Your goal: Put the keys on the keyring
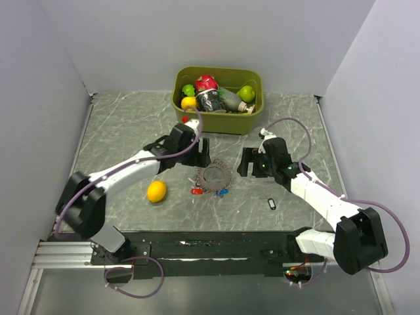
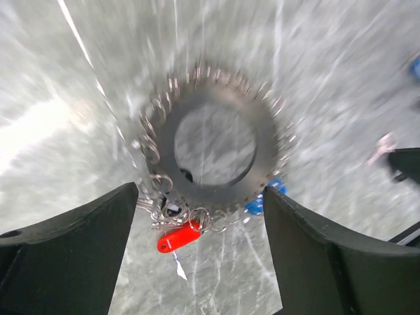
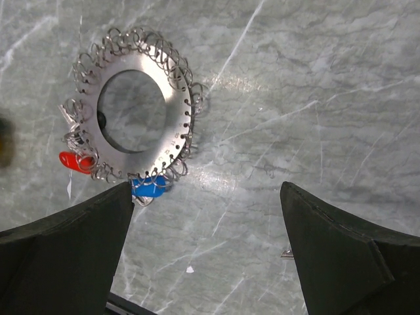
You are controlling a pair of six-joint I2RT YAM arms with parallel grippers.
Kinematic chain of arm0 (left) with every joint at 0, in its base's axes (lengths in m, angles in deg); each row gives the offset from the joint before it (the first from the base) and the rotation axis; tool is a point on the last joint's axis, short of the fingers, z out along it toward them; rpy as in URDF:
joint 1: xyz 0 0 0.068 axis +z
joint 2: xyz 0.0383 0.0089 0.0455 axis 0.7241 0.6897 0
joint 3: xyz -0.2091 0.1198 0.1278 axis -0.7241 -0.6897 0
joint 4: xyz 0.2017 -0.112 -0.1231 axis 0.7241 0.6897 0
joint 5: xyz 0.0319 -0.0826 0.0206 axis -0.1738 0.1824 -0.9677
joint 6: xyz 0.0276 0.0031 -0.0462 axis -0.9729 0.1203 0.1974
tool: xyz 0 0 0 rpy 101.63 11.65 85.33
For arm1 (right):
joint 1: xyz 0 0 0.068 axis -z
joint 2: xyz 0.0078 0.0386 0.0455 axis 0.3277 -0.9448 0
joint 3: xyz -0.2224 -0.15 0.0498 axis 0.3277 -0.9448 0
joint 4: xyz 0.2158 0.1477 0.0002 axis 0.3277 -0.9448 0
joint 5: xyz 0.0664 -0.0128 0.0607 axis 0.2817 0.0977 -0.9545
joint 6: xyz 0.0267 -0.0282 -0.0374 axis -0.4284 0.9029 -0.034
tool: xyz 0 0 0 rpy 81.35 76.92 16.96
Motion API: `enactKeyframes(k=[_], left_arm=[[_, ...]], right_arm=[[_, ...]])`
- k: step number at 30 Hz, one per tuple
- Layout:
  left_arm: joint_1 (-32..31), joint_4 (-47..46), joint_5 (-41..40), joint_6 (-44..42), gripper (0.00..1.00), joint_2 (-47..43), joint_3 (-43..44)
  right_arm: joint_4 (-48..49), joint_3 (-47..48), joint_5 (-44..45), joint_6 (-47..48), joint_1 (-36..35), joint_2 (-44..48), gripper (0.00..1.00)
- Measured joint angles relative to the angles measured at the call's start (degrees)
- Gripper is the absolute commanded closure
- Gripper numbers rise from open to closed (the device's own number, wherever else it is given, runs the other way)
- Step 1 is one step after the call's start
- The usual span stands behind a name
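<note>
Marble tabletop [image 3: 315, 98] holds one keyring [image 3: 176, 121] touching two keys [image 3: 71, 161].

Grey marbled table [image 1: 118, 131]. Yellow lemon [image 1: 157, 191] lies alone, near left. Olive-green bin [image 1: 230, 125] at far centre, full of mixed items: red fruit [image 1: 207, 82], green fruit [image 1: 247, 92], dark cup [image 1: 210, 100] (rest too crowded to identify). Small red part of the left gripper [image 1: 186, 119] just beside the bin's near-left corner.

Keyring [image 3: 176, 125] lying flat, right of the lemon [image 1: 157, 191].
Grey disc, wide hole, rim fringed with wire loops; red key [image 3: 72, 161] and blue key [image 3: 149, 186] touch its near edge, a dark key [image 1: 270, 203] lies apart, farther right.
</note>
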Motion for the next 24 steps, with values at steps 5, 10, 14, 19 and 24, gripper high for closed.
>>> enactKeyframes(k=[5, 10, 14, 19, 24], left_arm=[[1.27, -0.74, -1.97, -0.37, 0.15, -6.78, -0.07], [4.9, -1.66, -0.68, -0.24, 0.18, -6.32, -1.68], [5.99, -0.33, -1.44, -0.13, 0.19, -0.57, -0.79], [3.21, 2.67, -5.33, -0.22, 0.19, 9.4, 3.67], [0.85, 3.45, -8.02, -0.26, 0.23, 14.34, 6.19]], right_arm=[[0.55, 0.0, -1.55, -0.17, 0.0, -1.16, 0.0], [1.09, 0.0, -2.08, -0.44, -0.55, -2.27, 0.0], [0.98, 0.0, -2.03, -0.66, -0.9, -3.74, 0.0], [0.63, 0.0, -1.36, -0.63, -0.92, -4.11, 0.0], [0.35, 0.0, -0.79, -0.63, -0.92, -4.11, 0.0]])
